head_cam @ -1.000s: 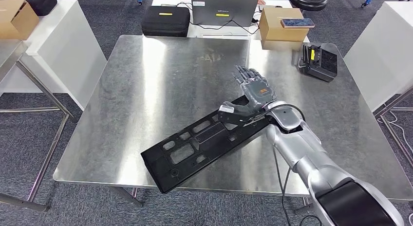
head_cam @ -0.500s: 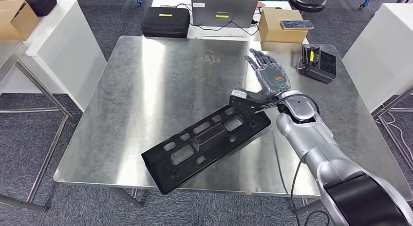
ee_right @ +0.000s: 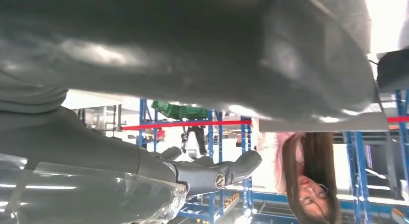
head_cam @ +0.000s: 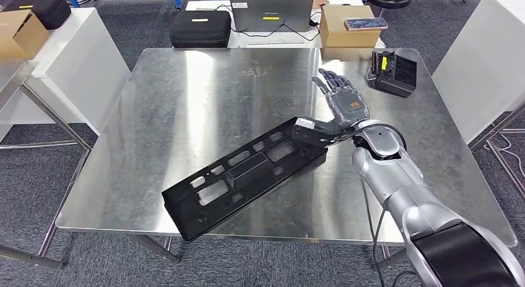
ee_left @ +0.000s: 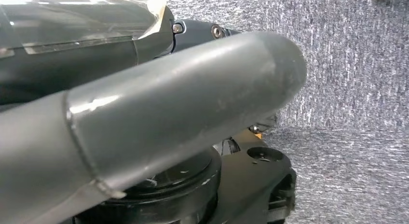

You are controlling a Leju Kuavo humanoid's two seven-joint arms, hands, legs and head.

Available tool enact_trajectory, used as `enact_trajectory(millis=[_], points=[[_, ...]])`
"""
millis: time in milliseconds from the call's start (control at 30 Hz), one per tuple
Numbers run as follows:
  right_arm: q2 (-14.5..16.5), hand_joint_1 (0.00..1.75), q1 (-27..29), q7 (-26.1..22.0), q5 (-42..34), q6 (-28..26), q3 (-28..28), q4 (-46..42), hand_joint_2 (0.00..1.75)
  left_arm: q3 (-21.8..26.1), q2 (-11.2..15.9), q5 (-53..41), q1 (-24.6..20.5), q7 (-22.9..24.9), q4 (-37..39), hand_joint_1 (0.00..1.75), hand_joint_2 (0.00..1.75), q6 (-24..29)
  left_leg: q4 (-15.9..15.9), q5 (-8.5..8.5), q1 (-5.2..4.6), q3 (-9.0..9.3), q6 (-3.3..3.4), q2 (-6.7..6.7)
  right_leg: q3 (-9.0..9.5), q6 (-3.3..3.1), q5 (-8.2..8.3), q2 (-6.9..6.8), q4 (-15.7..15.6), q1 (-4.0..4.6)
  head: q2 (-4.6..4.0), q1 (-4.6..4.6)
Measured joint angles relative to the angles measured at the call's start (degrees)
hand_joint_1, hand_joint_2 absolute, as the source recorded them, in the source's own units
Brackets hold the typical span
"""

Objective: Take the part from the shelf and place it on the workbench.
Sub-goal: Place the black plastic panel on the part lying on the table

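Part [head_cam: 244, 175] flat on workbench [head_cam: 186, 101]; right hand [head_cam: 340, 107] spread, empty

Left hand [ee_left: 144, 113] seen close up, its fingers' pose unclear

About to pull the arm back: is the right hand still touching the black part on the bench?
Cannot tell. In the head view the right hand is open with fingers raised, but its thumb overlaps the black part's end, hiding any gap.
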Motion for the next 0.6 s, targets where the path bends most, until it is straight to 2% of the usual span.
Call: enact_trajectory(millis=[67,100,133,167,200,267,300,367,433,467,500,567,600], points=[[0.1,0.0,0.1,0.0,0.0,0.0,0.0,0.1,0.0,0.0,0.0,0.0,0.0,0.0,0.0,0.0,0.0,0.0,7.5,-3.81,0.0,-3.29,-0.26,0.05,-0.34,-0.35,0.19,-0.12,0.0,0.31,0.0,-0.07],[0.2,0.0,0.1,0.0,0.0,0.0,0.0,0.3,0.0,0.1,0.0,0.0,0.0,0.0,0.0,0.0,0.0,0.0,9.9,-4.57,-0.01,-4.29,-0.18,0.05,-0.51,-0.51,0.28,-0.18,0.0,0.51,0.0,-0.07],[0.2,0.0,0.1,0.0,0.0,0.0,0.0,0.4,0.0,0.1,0.0,0.0,0.0,0.0,0.0,0.0,0.0,0.0,10.1,-4.23,-0.04,-4.23,0.05,0.05,-0.65,-0.64,0.37,-0.22,0.0,0.72,0.0,-0.06],[0.3,0.0,0.1,0.0,0.0,0.0,0.0,0.4,0.0,0.1,0.0,0.0,0.0,0.0,0.0,0.0,0.0,0.0,8.0,-2.9,-0.12,-2.93,0.44,0.05,-0.73,-0.76,0.46,-0.24,0.0,0.92,0.0,-0.06],[0.3,0.0,0.1,0.0,0.0,0.0,0.0,0.4,0.0,0.2,0.0,0.0,0.0,0.0,0.0,0.0,0.0,0.1,4.3,-1.08,-0.28,-0.68,1.03,0.05,-0.77,-0.85,0.54,-0.24,0.0,1.1,0.0,-0.06],[0.3,0.0,-0.1,0.0,0.0,0.0,0.0,0.5,0.0,0.2,0.1,0.0,-0.1,0.0,0.0,0.0,0.0,0.1,-2.9,1.21,-0.77,3.43,2.13,0.23,-0.82,-0.82,0.76,-0.27,0.0,1.37,0.0,0.02],[0.3,0.0,-0.2,0.0,0.0,0.0,0.0,0.5,0.0,0.2,0.1,0.0,-0.1,0.0,0.0,0.0,0.0,0.1,-4.7,1.58,-1.03,4.41,2.49,0.33,-0.88,-0.68,0.9,-0.32,0.0,1.4,0.0,-0.01],[0.4,0.0,-0.2,-0.1,0.0,-0.1,0.0,0.5,0.0,0.2,0.1,0.0,-0.1,0.0,0.0,0.0,0.0,0.1,-5.4,1.84,-1.44,4.53,2.83,0.46,-0.96,-0.15,1.29,-0.42,-0.3,1.38,0.0,-0.04],[0.4,0.0,-0.2,-0.2,0.0,-0.2,-0.1,0.5,0.0,0.2,0.0,0.0,-0.1,0.0,0.0,0.0,0.0,0.1,-6.6,2.86,-1.24,4.71,3.23,0.54,-1.32,0.34,1.1,-0.44,-0.2,1.49,0.0,0.02],[0.4,0.0,-0.2,-0.2,0.0,-0.3,-0.1,0.6,0.0,0.2,0.0,0.1,-0.1,0.0,0.0,0.0,0.0,0.1,-7.2,3.5,-1.11,4.73,3.5,0.6,-1.98,0.34,0.15,-0.41,1.0,1.54,0.0,0.1],[0.3,0.0,-0.2,-0.3,-0.1,-0.3,-0.2,0.6,0.0,0.2,-0.1,0.1,-0.2,0.0,0.0,0.0,0.0,0.1,-7.8,4.05,-0.99,4.64,3.64,0.66,-3.1,0.15,-1.48,-0.39,3.5,1.57,0.0,0.2],[0.2,0.0,0.0,-0.3,-0.1,-0.4,-0.3,0.7,0.0,0.2,-0.1,0.1,-0.2,0.0,0.0,0.0,0.0,0.1,-7.9,4.66,-1.08,3.97,3.8,0.66,-6.13,-0.14,-5.5,-0.36,11.2,1.49,0.0,0.27],[0.1,0.0,0.2,-0.3,-0.1,-0.4,-0.3,0.8,0.0,0.2,-0.1,0.1,-0.1,0.0,0.0,0.0,0.0,0.1,-7.9,4.91,-1.08,3.61,3.75,0.63,-7.18,0.05,-6.79,-0.36,14.5,1.48,0.0,0.3]])
